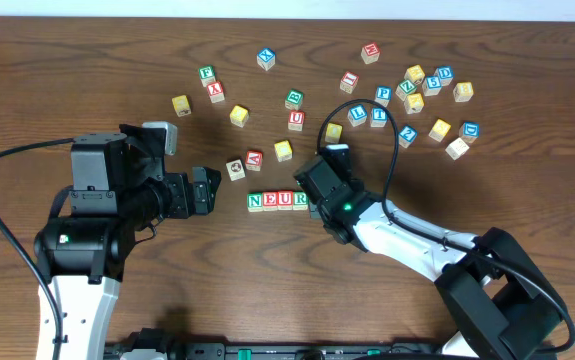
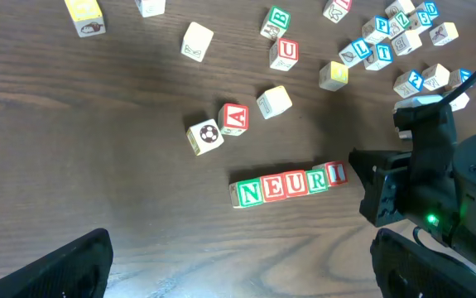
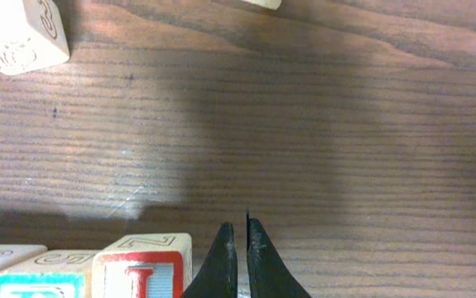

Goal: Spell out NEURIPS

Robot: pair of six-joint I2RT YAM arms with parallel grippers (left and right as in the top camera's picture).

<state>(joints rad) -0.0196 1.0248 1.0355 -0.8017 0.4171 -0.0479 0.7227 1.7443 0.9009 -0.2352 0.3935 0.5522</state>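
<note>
Five of seven letters are set, the NEURI row (image 1: pixel 277 201) mid-table, with the right gripper (image 3: pixel 239 225) pressed together, empty, just at 3 o'clock of the red I (image 3: pixel 142 269), the left gripper (image 1: pixel 207 190) spread wide at 9 o'clock, and the blue P (image 1: pixel 383 94) and an S still unplaced among the loose cubes (image 1: pixel 439 129) at 1 o'clock.

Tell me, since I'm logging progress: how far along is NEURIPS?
Done: N, E, U, R and I stand in a row. In hand: nothing; the right gripper is shut and empty beside the I cube, the left gripper open and empty. Left: P and S; the blue P cube sits among the loose cubes.
</note>
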